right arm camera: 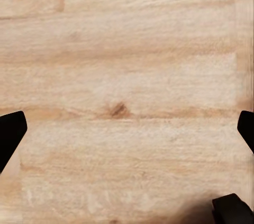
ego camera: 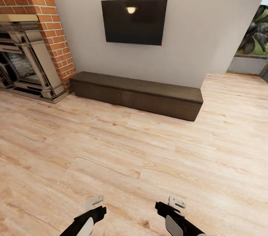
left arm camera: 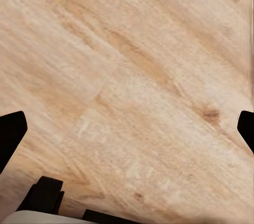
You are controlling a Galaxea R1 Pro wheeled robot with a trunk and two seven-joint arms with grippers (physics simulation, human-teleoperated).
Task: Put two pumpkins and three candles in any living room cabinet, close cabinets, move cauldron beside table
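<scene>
Against the wall below the black television [ego camera: 134,21], the long dark-brown wooden cabinet [ego camera: 137,94] is sitting shut; well back from it, left gripper [left arm camera: 127,128] and right gripper [right arm camera: 127,128] are hanging wide apart, empty, ready for carrying.

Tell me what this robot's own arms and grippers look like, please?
Both arms are glossy black with rounded white shell panels. The left arm and the right arm each carry a small pale-grey bracket near the end. In the wrist views, the left gripper and the right gripper show flat black fingertips at the picture edges. No cables or markings are visible.
</scene>
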